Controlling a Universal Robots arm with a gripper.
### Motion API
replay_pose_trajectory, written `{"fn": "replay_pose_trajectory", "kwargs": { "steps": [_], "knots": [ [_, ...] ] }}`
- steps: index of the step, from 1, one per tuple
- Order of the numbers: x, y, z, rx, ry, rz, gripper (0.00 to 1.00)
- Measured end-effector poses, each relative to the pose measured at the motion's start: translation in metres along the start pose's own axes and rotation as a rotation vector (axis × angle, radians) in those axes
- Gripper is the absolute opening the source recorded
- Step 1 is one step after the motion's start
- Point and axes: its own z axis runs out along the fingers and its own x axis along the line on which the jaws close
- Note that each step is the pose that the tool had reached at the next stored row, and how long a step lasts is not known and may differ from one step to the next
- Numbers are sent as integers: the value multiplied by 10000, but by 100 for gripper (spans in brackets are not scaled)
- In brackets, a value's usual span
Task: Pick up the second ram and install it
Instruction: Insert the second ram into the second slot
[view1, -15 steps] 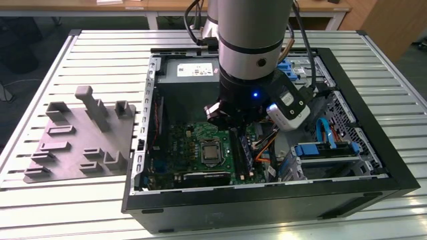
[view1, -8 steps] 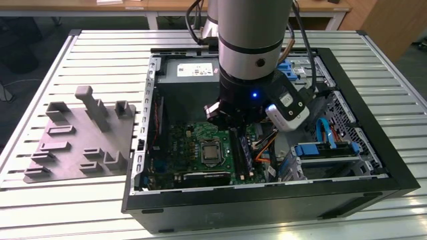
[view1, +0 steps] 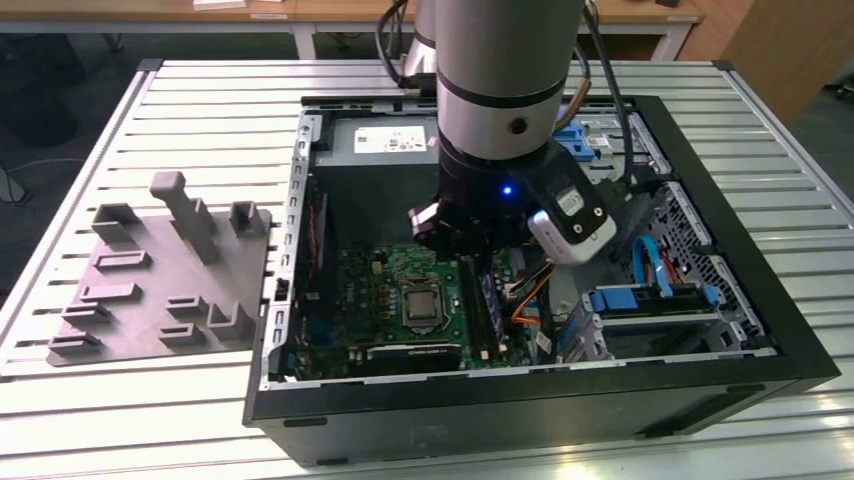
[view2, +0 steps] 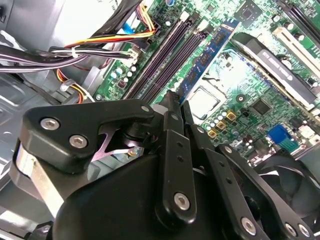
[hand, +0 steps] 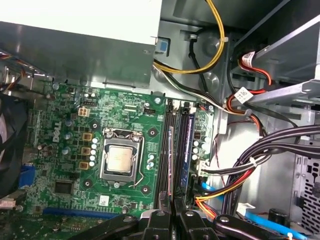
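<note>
My gripper (view1: 461, 250) reaches down into the open computer case (view1: 534, 390), over the memory slots of the green motherboard (view1: 387, 290). In both wrist views its black fingers stand close together, shut on the second ram (hand: 170, 155), a thin stick seen edge-on that runs along a slot from the gripper (hand: 173, 214). From the other side the second ram (view2: 205, 57) shows a bluish face with black chips, ending at the gripper (view2: 179, 100). Another memory stick (hand: 187, 145) stands in a neighbouring slot beside it.
The processor socket (hand: 120, 160) lies beside the slots. Bundles of yellow, black and orange cables (hand: 250, 165) crowd the other side. A black fan (view2: 295, 185) sits near the gripper body. A grey slotted holder block (view1: 160, 270) rests on the slatted table at the exterior view's left.
</note>
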Motion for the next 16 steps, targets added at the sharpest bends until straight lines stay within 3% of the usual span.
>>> {"fn": "replay_pose_trajectory", "kwargs": {
  "steps": [13,14,16],
  "knots": [
    [1,1,9,44,-9,502,14],
    [1,0,13,42,33,514,14],
    [-1,-1,21,26,299,543,14]
  ]
}}
